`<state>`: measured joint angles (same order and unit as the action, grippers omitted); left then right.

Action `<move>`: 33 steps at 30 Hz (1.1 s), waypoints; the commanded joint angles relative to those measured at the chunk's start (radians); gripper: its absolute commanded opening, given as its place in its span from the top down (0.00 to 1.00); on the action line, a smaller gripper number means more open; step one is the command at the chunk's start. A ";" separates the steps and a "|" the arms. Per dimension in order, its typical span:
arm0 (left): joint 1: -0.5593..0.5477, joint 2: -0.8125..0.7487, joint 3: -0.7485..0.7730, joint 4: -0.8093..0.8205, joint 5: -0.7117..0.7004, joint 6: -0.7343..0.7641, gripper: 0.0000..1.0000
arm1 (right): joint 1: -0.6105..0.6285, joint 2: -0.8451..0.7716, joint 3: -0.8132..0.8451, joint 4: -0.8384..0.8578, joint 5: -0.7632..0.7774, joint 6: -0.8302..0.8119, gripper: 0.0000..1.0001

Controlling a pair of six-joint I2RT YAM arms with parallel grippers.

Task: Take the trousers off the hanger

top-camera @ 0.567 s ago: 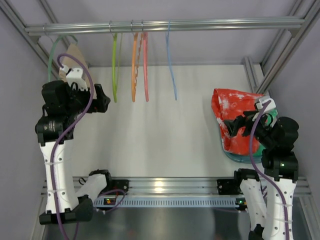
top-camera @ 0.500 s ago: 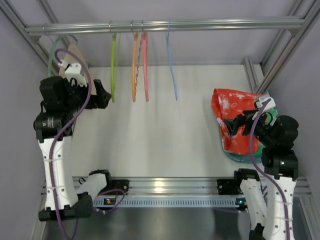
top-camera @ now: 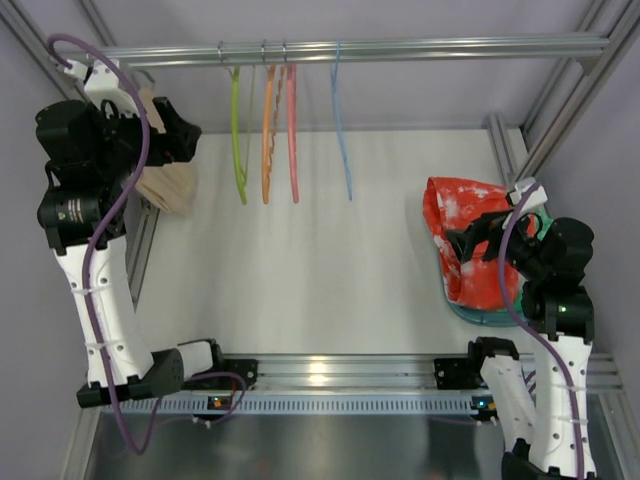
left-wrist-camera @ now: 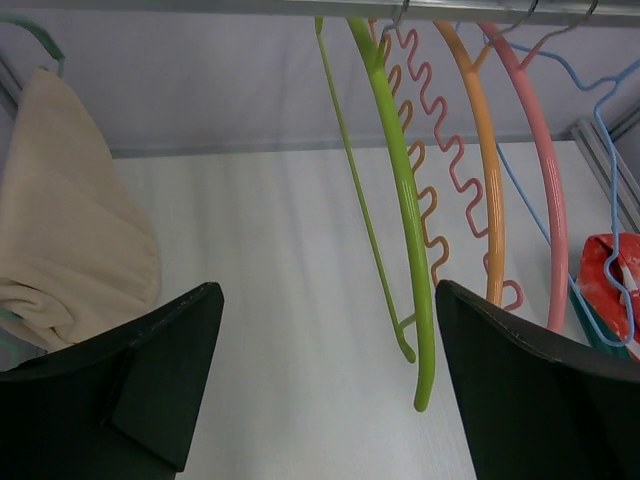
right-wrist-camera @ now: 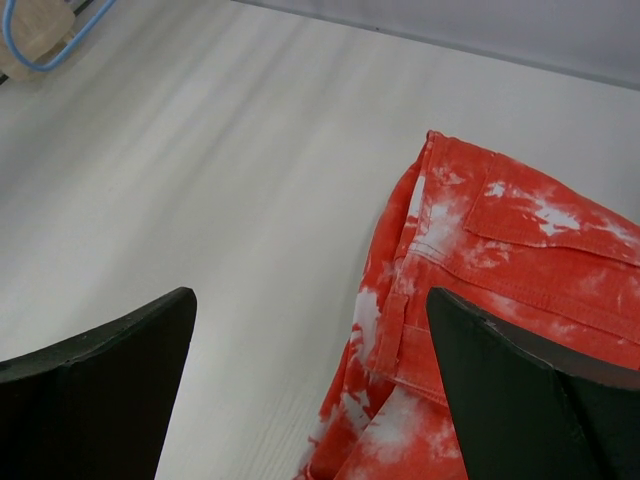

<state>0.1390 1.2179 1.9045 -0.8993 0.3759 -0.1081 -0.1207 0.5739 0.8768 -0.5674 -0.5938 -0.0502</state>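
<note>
Enclosure: plain grey walls (top-camera: 420,100), aluminium framing, even light. The white matte worktop (top-camera: 320,270) is bare through the middle.

The rail (top-camera: 430,46) runs high across the far side, so whatever hangs from it swings free of the worktop.

Trousers (left-wrist-camera: 70,230): beige, folded in a slack bundle over the hanger (left-wrist-camera: 40,28) at the rail's far-left end. Only a teal arc of the hanger shows above the fabric. The hanger carries all the weight, so judged likely to slide off under a pull.

Red cloth (top-camera: 470,240), white-blotched, lies heaped on the worktop at right. Not part of this task.

4 bare hangers sit mid-rail, right of the trousers: lime-green hanger (left-wrist-camera: 405,200), orange hanger (left-wrist-camera: 490,200), pink hanger (left-wrist-camera: 548,200), blue hanger (top-camera: 343,140).

Left fingers (left-wrist-camera: 325,300): wide apart, nothing between them, raised to garment height. The trousers lie to the left of the gap, not in it. Judged an approach, needing a shift left before any grasp.

Right fingers (right-wrist-camera: 308,300): wide, empty, poised over the red cloth's edge, well apart from the trousers.
</note>
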 commanded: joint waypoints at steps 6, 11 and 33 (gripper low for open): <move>0.290 0.101 0.154 0.025 0.254 -0.034 0.09 | -0.002 0.020 0.021 0.083 -0.029 0.004 0.00; 0.531 0.170 0.186 0.071 0.442 -0.076 0.12 | -0.002 0.020 0.013 0.083 -0.031 0.003 0.01; 0.600 0.365 0.156 0.096 0.698 -0.091 0.28 | 0.000 0.029 -0.044 0.135 -0.015 0.012 0.01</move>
<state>0.7387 1.5780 2.0521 -0.8585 0.8997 -0.1566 -0.1207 0.6006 0.8371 -0.4934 -0.5999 -0.0460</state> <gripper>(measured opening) 0.724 0.993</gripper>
